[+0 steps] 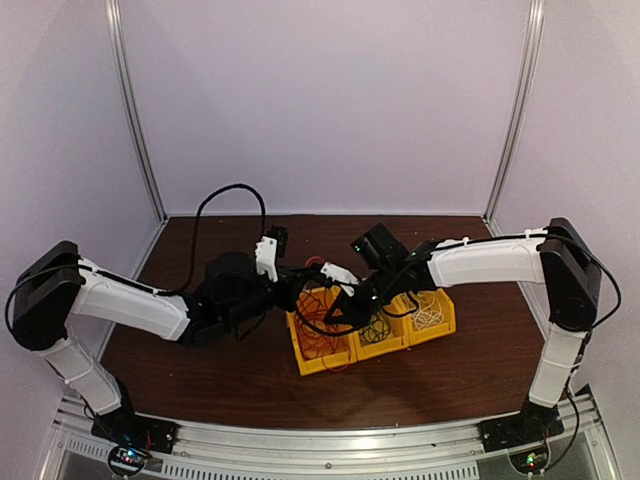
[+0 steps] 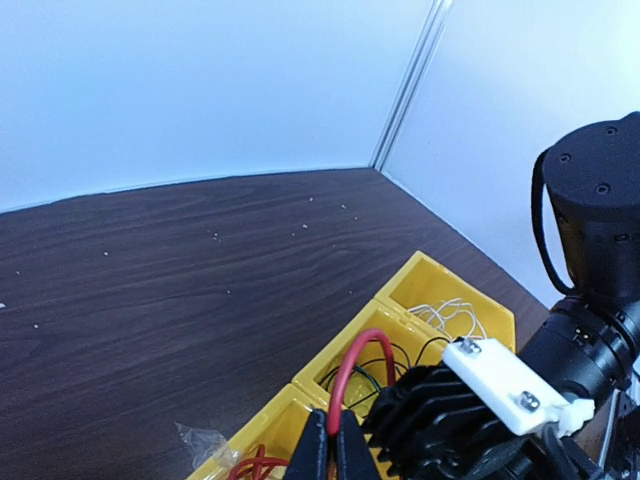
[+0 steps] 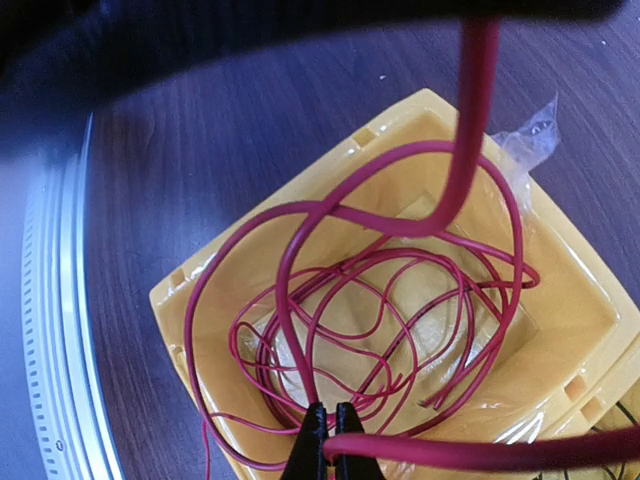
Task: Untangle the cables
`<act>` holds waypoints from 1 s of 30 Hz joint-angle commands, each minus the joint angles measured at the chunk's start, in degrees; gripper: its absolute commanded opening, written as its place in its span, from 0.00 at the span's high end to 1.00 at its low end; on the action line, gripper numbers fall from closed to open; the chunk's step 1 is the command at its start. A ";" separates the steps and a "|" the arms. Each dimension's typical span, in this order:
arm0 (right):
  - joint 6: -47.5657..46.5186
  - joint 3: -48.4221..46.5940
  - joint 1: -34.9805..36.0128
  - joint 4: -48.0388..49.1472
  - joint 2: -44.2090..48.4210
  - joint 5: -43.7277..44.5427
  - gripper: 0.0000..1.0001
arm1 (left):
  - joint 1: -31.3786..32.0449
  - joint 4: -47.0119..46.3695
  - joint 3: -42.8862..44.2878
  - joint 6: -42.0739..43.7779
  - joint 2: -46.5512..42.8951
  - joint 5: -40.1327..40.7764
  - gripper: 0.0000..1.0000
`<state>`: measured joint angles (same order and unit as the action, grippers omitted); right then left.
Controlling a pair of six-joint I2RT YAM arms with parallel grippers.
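1. The left gripper (image 2: 332, 422) is clamped on the red cable (image 3: 478, 100). A short red loop arches up just past its tips, slightly to their right.
2. The right gripper (image 3: 330, 415) is pinched tight on the same red cable. One strand runs sideways from its tips and another comes down from above.
3. Beyond the right gripper's tips, the rest of the red cable lies coiled in a yellow bin (image 3: 585, 330).
4. Further out from the left gripper, the dark cable (image 1: 378, 326) lies in the second bin (image 2: 385, 312) and the white cable (image 2: 450, 316) in the third bin (image 2: 432, 276). Neither gripper touches them.
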<state>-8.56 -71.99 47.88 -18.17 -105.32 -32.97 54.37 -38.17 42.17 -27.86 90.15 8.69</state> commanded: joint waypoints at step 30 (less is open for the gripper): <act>4.42 -0.60 4.42 1.93 -3.49 12.74 0.99 | 7.56 -4.40 -11.53 -6.45 -6.20 11.51 0.49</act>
<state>-5.13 -72.51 52.34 -16.03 -108.44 -23.49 59.59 -43.55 32.45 -35.68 90.13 15.33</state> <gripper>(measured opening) 0.022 0.478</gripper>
